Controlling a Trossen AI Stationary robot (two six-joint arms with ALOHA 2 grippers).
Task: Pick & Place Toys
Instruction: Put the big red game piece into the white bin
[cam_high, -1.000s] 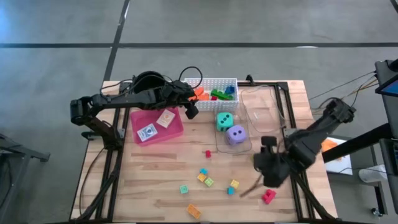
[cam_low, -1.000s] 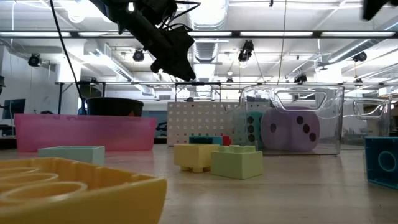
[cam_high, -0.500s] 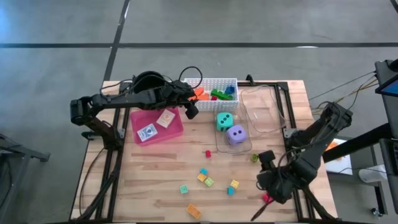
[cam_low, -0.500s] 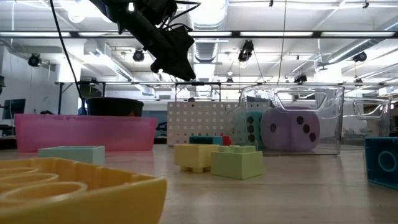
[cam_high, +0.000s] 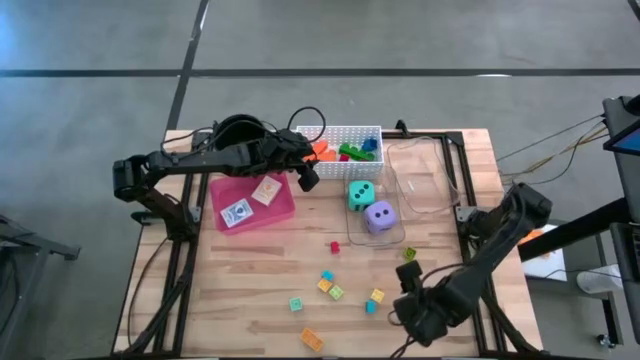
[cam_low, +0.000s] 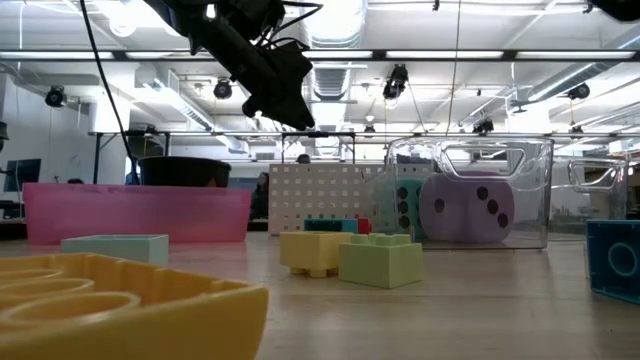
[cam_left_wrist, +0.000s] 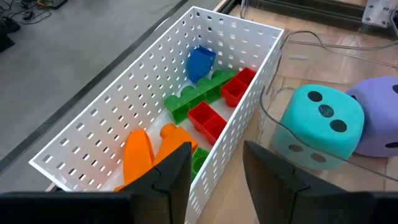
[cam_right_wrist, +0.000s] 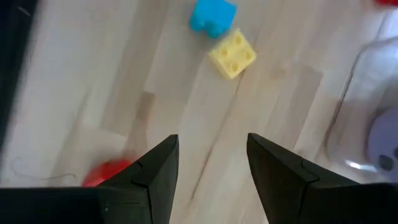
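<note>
Left gripper (cam_high: 308, 178) high, fingers parted, empty; right gripper (cam_high: 415, 318) low, seemingly open.

A: Between the left arm's dark fingers (cam_left_wrist: 171, 171)?
B: White perforated basket (cam_left_wrist: 124, 124) holding red, green, blue and orange blocks (cam_left_wrist: 205, 118); beside it a teal die (cam_left_wrist: 320, 124), black dots.
A: Ahead of the right arm's fingers (cam_right_wrist: 155, 168)?
B: Yellow block (cam_right_wrist: 232, 55), blue block (cam_right_wrist: 211, 15), pale wood counter (cam_right_wrist: 112, 81).

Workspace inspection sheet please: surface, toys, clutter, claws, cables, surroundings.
Surface: wooden table, partly bare.
Job's things: blocks in white basket; teal die and purple die in clear container; cards on pink tray; loose blocks at front.
Clutter: second clear container, empty.
Claws: left claw over basket's edge, open, empty; right claw over front right, open, empty.
Cables: black loop on left arm.
Surroundings: concrete floor.
</note>
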